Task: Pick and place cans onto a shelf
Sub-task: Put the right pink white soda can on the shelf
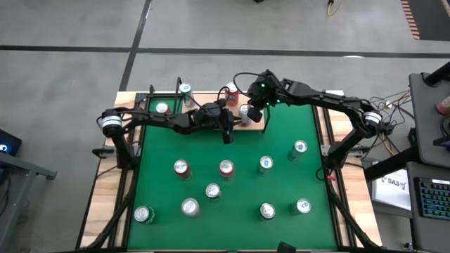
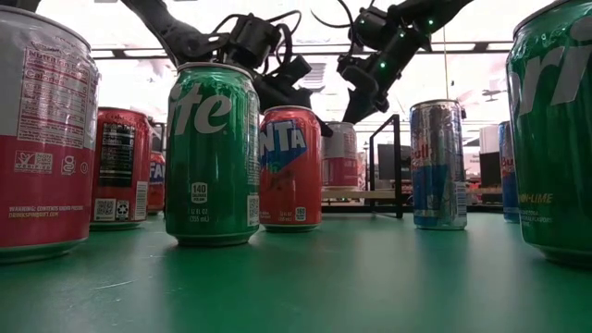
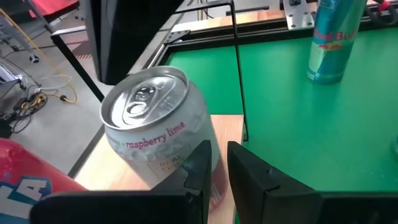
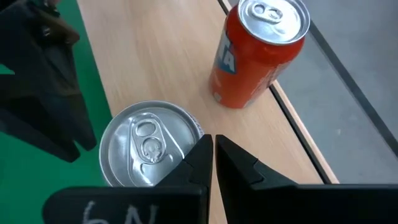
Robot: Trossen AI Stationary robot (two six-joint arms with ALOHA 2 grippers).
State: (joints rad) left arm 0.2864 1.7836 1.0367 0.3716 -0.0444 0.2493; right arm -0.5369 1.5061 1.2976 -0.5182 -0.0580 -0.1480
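Hovering over the far edge of the table, both arms meet at the shelf (image 1: 211, 121), the light-wood board with black wire uprights along the table's far side. The left gripper (image 3: 214, 165) sits low beside the raspberry lime can (image 3: 155, 127), a silver-white can standing upright on the shelf; its fingers are nearly together with only a narrow gap, nothing visible between them, and whether they touch the can's side I cannot tell. The right gripper (image 4: 213, 158) is above that same can (image 4: 149, 146), fingers shut tight and empty, tips just over the can's rim. Close by on the board stands an orange-red can (image 4: 258, 53), upright, apart from the silver one. In the high view two more cans stand at the shelf's left end (image 1: 185, 89) (image 1: 162, 108). The other cans are loose on the green table (image 1: 281, 232): red-topped ones near the middle (image 1: 182, 167) (image 1: 226, 167), silver-white ones in front of them (image 1: 212, 190) (image 1: 190, 206), a green one at the near left (image 1: 143, 213), and four on the right side (image 1: 265, 164) (image 1: 299, 148) (image 1: 267, 210) (image 1: 303, 206). In the low view a green Sprite can (image 2: 212, 153) and an orange Fanta can (image 2: 289, 166) stand in front, a slim blue-silver Red Bull can (image 2: 437, 164) to the right, all upright. The left wrist view also catches a teal Red Bull can (image 3: 333, 37) upright on the green surface beyond the shelf's wire upright.
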